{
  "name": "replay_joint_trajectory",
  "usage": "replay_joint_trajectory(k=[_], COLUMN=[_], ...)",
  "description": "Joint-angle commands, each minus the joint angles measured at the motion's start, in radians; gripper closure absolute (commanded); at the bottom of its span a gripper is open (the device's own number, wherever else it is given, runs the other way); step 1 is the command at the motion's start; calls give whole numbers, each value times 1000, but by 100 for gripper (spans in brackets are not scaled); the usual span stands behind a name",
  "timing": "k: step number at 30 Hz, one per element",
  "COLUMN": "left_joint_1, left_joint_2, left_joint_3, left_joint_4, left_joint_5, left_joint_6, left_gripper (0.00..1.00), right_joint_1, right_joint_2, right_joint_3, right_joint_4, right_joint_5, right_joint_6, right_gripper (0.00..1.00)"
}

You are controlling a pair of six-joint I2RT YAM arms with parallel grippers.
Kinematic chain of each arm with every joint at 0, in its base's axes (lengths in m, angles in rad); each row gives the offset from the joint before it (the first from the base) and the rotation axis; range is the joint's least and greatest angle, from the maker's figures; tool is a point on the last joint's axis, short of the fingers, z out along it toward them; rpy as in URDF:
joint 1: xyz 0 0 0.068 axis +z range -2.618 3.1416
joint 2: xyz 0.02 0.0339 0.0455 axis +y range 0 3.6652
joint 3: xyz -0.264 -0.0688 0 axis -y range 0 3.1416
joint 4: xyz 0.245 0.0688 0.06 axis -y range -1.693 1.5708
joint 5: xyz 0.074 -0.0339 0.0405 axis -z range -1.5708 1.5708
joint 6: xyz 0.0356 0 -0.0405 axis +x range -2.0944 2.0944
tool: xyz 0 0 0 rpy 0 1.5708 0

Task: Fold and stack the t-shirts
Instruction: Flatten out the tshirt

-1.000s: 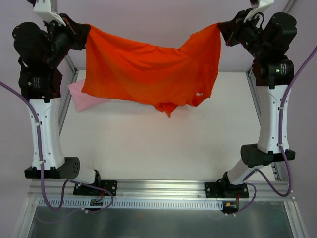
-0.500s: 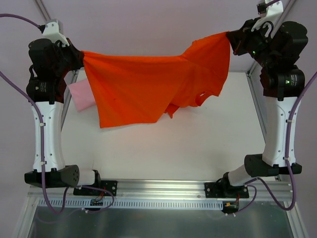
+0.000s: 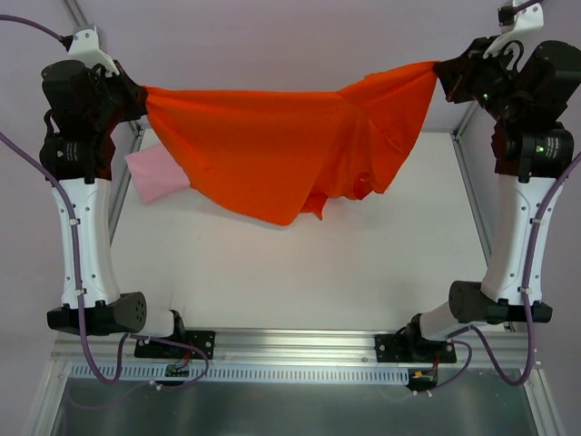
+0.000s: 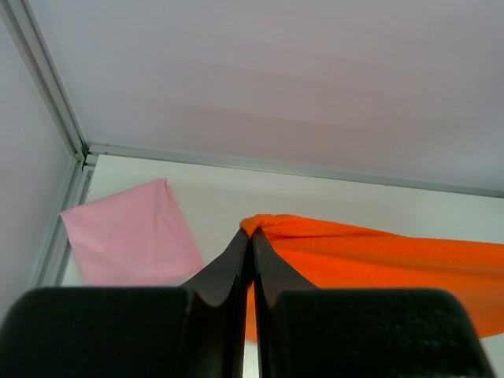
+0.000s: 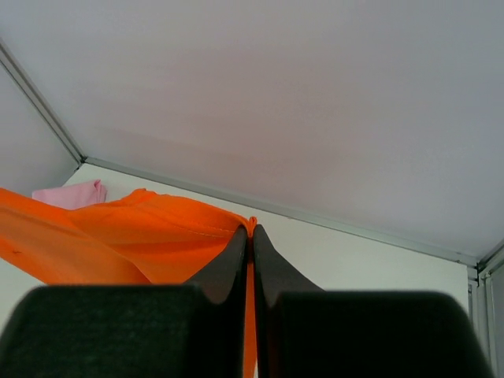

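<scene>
- The pink t-shirt lies flat as a small folded square near the far left corner of the table, so that part looks finished. The hanging cloth partly hides it in the overhead view.
- The orange-red t-shirt is unfolded and held up off the table, stretched between the two arms. It is not yet laid down, folded or stacked on the pink one.
- The left gripper has its fingers pressed together on one end of the shirt's upper edge; the right gripper pinches the opposite end likewise.
- The shirt's top edge looks taut. Below, it sags to a point, with loose bunched folds toward the right.
</scene>
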Motion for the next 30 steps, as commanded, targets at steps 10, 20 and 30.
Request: replay_joint_trajectory(k=[10,20,30], left_joint_1=[18,18,18], left_joint_2=[-117,-393,-407], left_joint_3=[145,165,130], left_joint_4=[-5,-71,-174], left_joint_5=[103,54,-104], left_joint_6=[50,1,-112], left_gripper=[100,100,100], right_joint_1=[-17,-17,-17], right_joint_2=[-142,-435,-499], right_joint_3=[138,80,-32], right_joint_4=[90,51,-31], right_joint_5=[-109,-92,35], right_joint_6=[29,-22,-28], right_gripper=[99,99,99])
